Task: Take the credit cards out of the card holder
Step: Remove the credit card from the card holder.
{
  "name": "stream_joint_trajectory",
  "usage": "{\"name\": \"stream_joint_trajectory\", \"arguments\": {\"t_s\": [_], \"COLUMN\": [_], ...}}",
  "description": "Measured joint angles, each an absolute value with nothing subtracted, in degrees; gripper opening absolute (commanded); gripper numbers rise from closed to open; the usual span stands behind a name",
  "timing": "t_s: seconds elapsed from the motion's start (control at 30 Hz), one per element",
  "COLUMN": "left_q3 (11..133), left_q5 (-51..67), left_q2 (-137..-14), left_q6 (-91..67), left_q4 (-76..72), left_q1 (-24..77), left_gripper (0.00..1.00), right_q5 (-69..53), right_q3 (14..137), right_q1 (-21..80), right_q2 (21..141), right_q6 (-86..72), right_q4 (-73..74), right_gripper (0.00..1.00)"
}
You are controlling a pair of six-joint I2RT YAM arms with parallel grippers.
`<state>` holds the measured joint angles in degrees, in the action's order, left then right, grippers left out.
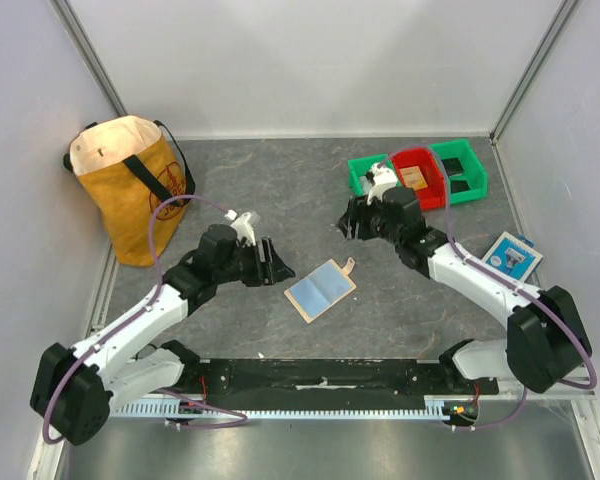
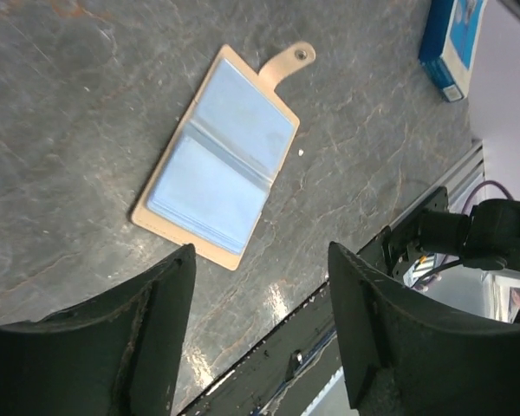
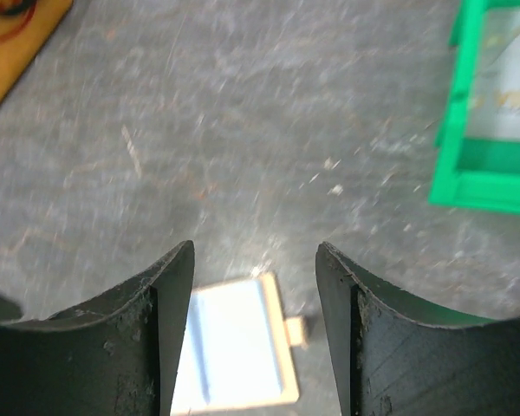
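Observation:
The card holder [image 1: 320,290] lies open and flat on the grey table, pale blue inside up, its tan tab pointing away from the arms. It also shows in the left wrist view as the card holder [image 2: 221,160] and, blurred, in the right wrist view as the card holder [image 3: 234,355]. No card shows in its pockets. An orange-tan credit card [image 1: 413,178] lies in the red bin and a black one [image 1: 459,186] in the green bin beside it. My left gripper [image 1: 278,265] [image 2: 260,251] hovers open just left of the holder, with nothing in it. My right gripper [image 1: 351,226] [image 3: 256,247] is open and empty beyond the holder.
A row of green and red bins [image 1: 477,165] stands at the back right; a green bin [image 3: 481,186] shows in the right wrist view. A blue-and-white packet [image 1: 510,255] [image 2: 451,43] lies at the right. A yellow bag [image 1: 130,190] stands at the left wall.

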<state>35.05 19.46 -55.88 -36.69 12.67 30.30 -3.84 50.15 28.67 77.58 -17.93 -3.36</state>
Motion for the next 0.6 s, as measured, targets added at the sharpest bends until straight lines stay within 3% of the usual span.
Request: {"name": "stream_joint_trajectory", "arguments": {"t_s": [0.27,0.37,0.6], "left_q3": [35.2,35.99,36.97], "left_q5": [15.44,14.61,13.23], "left_q2": [-65.34,-69.56,-77.6], "left_q6": [-39.72,-40.07,-40.23], "left_q4": [8.23,7.11,5.65], "left_q1": [39.0,41.28,42.89], "left_gripper": [0.64,0.54,0.46], "right_q5": [-10.85,-12.69,-14.81], "right_q3": [42.98,40.8,39.0], "right_q1": [33.58,33.93,33.91], "right_q2": [74.24,74.56,78.76], "right_q6": [-18.68,-18.65,-18.06], "right_q4": [-1.89,-1.28,-0.3], "right_gripper": [0.62,0.59,0.52]}}
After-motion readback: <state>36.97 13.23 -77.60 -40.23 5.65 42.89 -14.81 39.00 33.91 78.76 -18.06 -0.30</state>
